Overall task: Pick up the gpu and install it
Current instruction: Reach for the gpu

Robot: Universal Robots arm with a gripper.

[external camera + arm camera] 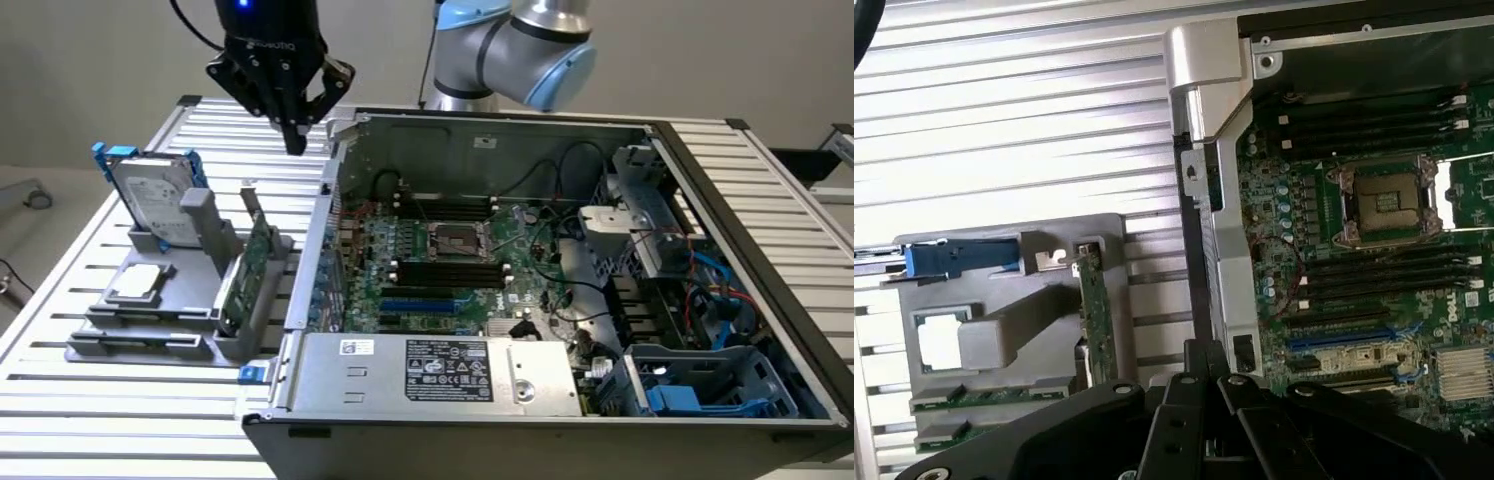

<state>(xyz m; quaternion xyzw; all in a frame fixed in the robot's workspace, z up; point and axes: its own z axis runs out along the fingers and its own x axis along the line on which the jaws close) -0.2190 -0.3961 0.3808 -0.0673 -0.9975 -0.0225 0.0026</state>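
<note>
The gpu (236, 282) stands on edge in the grey holder (144, 345), green board face showing and top edge up. That looks deliberate, since a card parked upright like this offers its upper rim to a pinch from above. The hard drive (151, 195) with its blue rails sits upright in the same holder for much the same reason, I'd say.

The computer case (534, 135) lies on its side with the cover off and the motherboard (441, 262) facing up, so its slots can be reached straight down.

Now the gripper (296, 143): its fingers are pressed together, nothing between them, tips pointing down. It hangs over the slatted table (120, 420) near the corner of the case, well above the holder. In the exterior view the gpu lies at about seven o'clock from those fingertips, well apart, with no contact at all. In the wrist view the closed gripper (1206, 365) points at the case wall, with the gpu (1094, 310) off to one side in its slot. The card is not yet picked up.
</note>
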